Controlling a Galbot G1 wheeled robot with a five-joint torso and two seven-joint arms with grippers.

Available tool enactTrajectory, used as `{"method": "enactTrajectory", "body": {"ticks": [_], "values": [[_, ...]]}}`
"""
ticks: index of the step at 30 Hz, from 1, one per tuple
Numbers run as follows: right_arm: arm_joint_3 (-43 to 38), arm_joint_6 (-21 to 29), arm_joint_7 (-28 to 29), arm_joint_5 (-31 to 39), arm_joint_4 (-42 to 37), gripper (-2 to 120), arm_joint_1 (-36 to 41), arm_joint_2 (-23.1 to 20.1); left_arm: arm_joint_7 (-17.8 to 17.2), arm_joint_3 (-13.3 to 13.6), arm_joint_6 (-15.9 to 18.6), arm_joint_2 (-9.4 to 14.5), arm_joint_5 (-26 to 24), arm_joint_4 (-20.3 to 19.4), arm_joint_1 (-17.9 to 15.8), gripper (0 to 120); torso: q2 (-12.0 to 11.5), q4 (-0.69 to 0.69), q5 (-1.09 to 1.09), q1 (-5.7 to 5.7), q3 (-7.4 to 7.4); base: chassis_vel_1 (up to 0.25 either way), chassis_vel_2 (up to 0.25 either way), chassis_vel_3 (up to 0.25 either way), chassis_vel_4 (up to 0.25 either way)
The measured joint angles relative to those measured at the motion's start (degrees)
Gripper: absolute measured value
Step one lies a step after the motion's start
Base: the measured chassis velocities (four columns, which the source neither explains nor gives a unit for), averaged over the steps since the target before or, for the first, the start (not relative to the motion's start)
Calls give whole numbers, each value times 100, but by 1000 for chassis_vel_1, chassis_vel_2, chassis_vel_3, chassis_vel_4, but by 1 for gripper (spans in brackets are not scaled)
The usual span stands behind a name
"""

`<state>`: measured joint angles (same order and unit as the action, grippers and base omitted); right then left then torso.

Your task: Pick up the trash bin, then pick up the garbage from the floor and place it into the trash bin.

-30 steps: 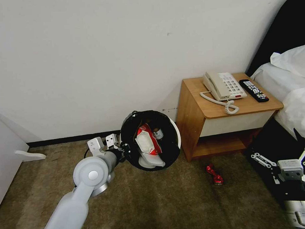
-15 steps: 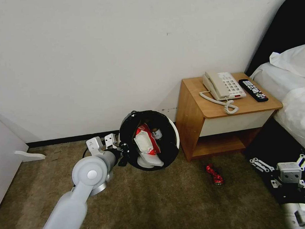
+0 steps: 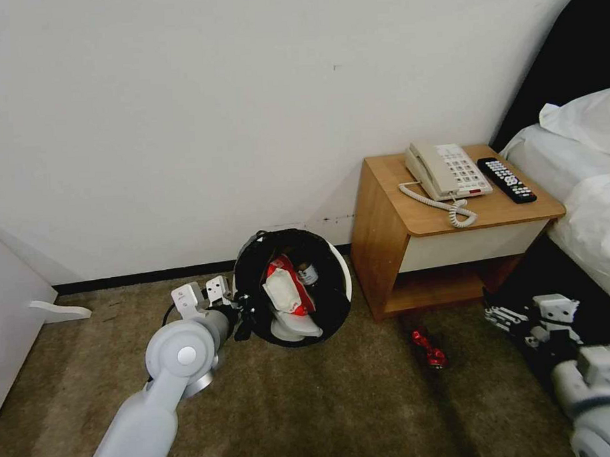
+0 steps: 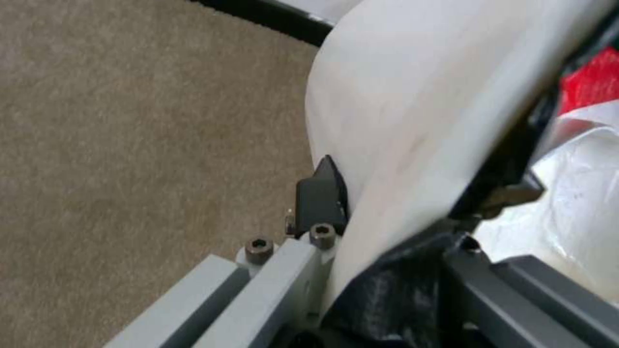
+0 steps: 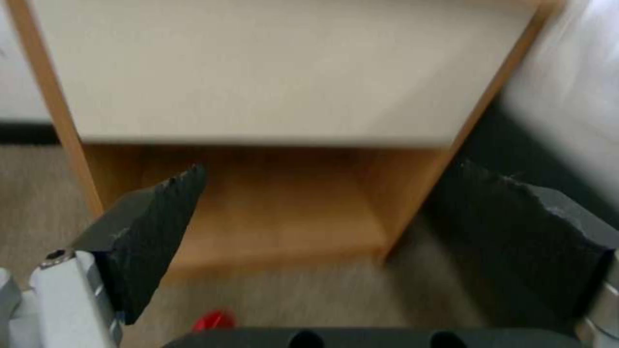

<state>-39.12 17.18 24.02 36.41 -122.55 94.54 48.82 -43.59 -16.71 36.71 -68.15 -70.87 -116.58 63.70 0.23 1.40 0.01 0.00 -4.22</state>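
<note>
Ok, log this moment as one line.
left gripper: shut on trash bin rim, held tilted | right gripper: open, near nightstand | red can: on carpet

White trash bin (image 3: 344,270) with black liner, red litter (image 3: 429,349) (perhaps a can) on brown carpet (image 3: 324,401).

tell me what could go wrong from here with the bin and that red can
1. The left gripper holds the bin by its rim, tilted slightly, so the litter inside might spill out.
2. The red can lies close to the nightstand; the open right gripper could clip the nightstand's leg as it reaches.
</note>
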Motion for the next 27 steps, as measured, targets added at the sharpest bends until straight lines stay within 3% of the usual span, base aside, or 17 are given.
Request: {"method": "enactTrajectory", "body": {"ticks": [3,5,11,17,27], "values": [[293,150,257,341,134,100,-275,-69,19,-22,-7,-39,43,0,57,0,0,-1,0,0,0,0,0,0,0],[942,497,708,1013,456,100,-857,-155,36,-81,-20,-112,118,6,155,0,0,0,0,0,0,0,0,0,0],[1838,724,1160,1532,1033,100,-1579,-205,43,-160,-33,-134,132,-21,256,0,0,0,-2,0,0,0,0,0,0],[2539,781,1259,1732,1616,100,-2188,-91,49,-187,-35,-49,75,-59,254,0,0,-1,-1,0,0,0,0,0,0],[2991,780,1310,1741,2135,100,-2707,54,56,-224,-35,32,4,-67,296,0,0,0,-2,0,1,0,0,0,0]]}}
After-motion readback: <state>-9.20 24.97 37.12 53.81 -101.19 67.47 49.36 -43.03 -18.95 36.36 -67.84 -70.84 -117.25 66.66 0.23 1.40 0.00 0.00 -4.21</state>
